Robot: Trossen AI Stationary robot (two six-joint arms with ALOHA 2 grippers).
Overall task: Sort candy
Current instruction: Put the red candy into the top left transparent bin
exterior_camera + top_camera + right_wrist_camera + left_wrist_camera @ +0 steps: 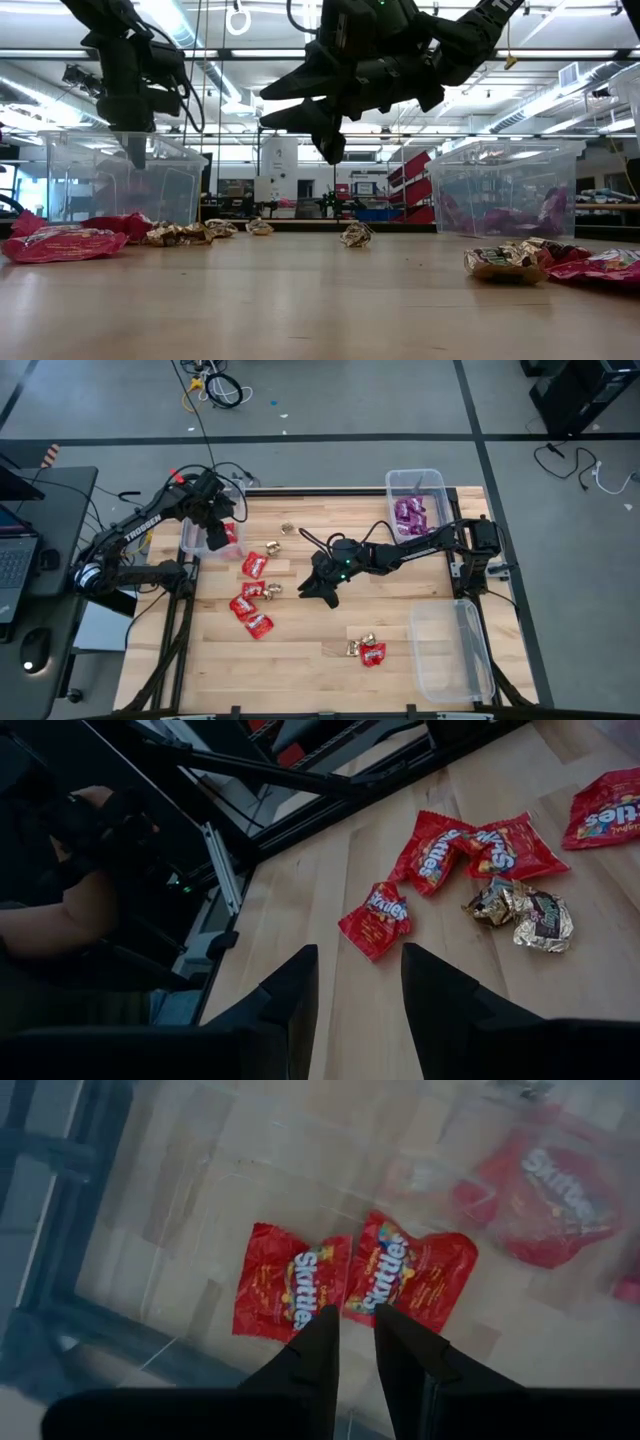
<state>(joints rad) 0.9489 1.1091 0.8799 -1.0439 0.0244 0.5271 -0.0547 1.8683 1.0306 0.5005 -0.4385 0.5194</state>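
My left gripper (pixel 355 1320) hangs over the clear bin (pixel 196 538) at the table's far left, pointing down, its fingers a little apart with nothing between them. Two red candy packets (pixel 300 1285) (pixel 410 1270) lie flat on the bin floor just below. My right gripper (pixel 360 965) stands open above the middle of the table (pixel 322 588), empty. Red packets (pixel 255 565) (pixel 248 606) and gold pieces (pixel 270 590) lie on the wood left of it. More candy (pixel 368 650) lies nearer the front. Purple packets (pixel 410 515) fill the far right bin.
An empty clear bin (pixel 450 650) stands at the near right. Two single gold pieces (pixel 287 528) (pixel 272 545) lie near the far edge. A desk with a laptop (pixel 15 560) is off the table's left side. A person's arm (pixel 70 910) shows beyond the table's edge.
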